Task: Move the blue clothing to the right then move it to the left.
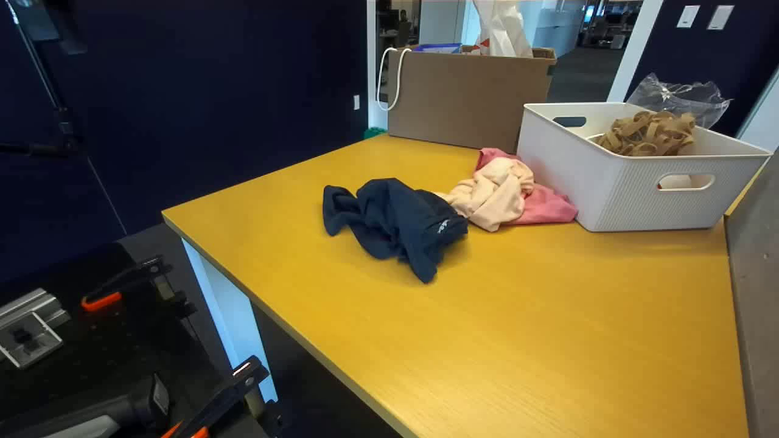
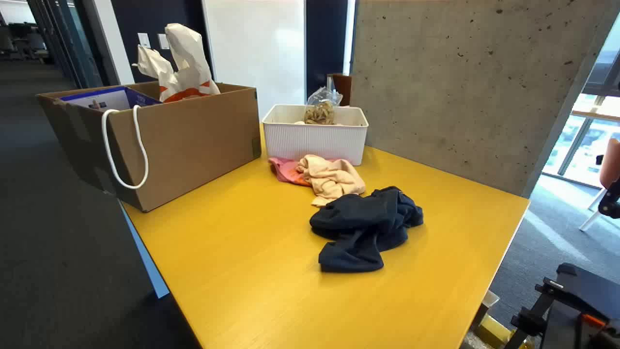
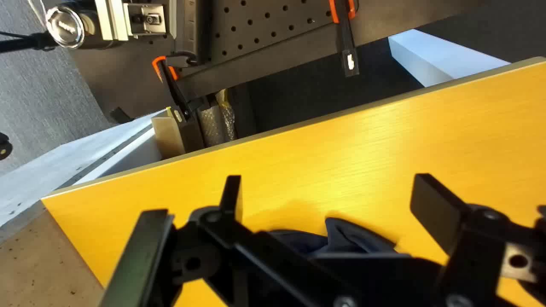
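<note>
The navy garment (image 1: 389, 219) is bunched on the worktop (image 1: 548, 334), just beside the peach cloth (image 1: 496, 194). Soft, light, floppy handling is expected; a raised middle fold is best pinched. The pincer (image 3: 328, 192) is spread wide, nothing being held between its jaws.

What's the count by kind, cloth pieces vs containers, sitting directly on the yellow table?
Cloth pieces: 3 (navy blue garment, peach cloth, pink cloth; the pink is partly covered, counted as one piece)
Containers: 2 (white plastic bin, cardboard box)
Total: 5
</note>
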